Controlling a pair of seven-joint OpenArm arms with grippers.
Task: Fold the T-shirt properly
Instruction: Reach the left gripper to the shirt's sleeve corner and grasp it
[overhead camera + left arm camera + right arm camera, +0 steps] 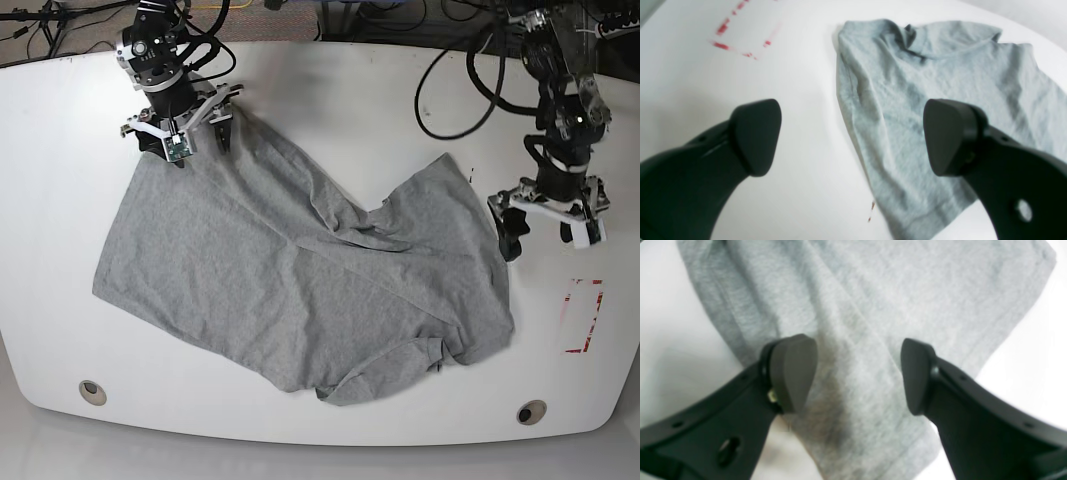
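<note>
- Grey cotton T-shirt (290, 290) lies crumpled on the white table (330, 90), spread across its middle, plain side up as far as I can see; no lettering visible. Creases bunch near its centre, and one corner is rumpled at the near edge.
- Right gripper (858, 373) hangs over the far corner of the shirt, on the base view's left. Jaws spread wide, nothing between the pads except cloth lying below. Judgement: placed there to take that corner for straightening before any fold.
- Left gripper (851, 136) sits beside the shirt's edge on the base view's right, jaws parted, holding nothing. One pad is above bare table, the other above cloth, so it straddles the hem line. Judgement: lined up to pinch that edge.
- Whether either gripper touches the fabric: cannot tell.
- Surroundings: red tape marks (583, 317) on the table, near the left gripper and apart from the shirt; black cables (455, 90) trail along the far table edge; round holes (92, 392) at the near corners.
- Obstructions: nothing lies on the shirt. Judgement: the central wrinkles are the main hindrance to a clean fold.
</note>
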